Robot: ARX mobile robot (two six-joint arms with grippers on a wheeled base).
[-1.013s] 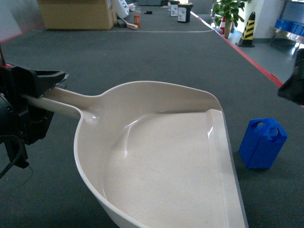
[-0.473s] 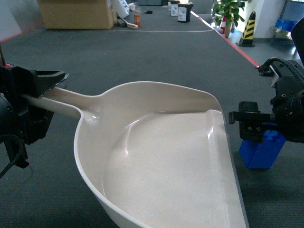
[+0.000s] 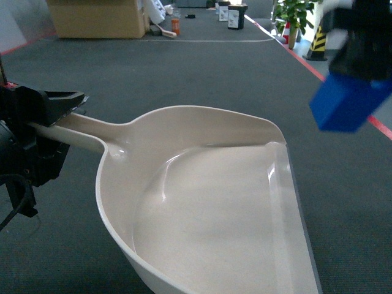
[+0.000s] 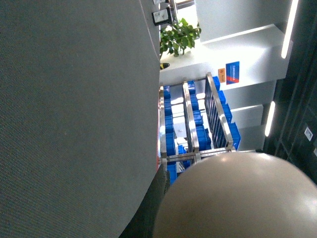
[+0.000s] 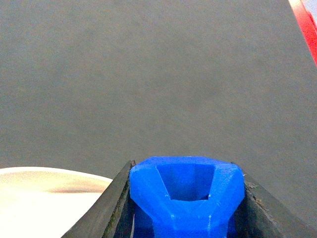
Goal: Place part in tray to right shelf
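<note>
Blue part (image 3: pixel 346 101), clamped in our right gripper (image 5: pixel 185 198), hangs at upper right; we should lower it gently into the tray (image 3: pixel 202 214), apparently gripped by our left gripper (image 3: pixel 37 131).

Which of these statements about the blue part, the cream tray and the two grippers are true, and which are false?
1. The part lies on the floor. False: it is held up in the air, to the right of the tray.
2. The right gripper is shut on the part. True.
3. The tray already holds the part. False: nothing lies in it.
4. The left gripper holds the tray's handle. True.
</note>
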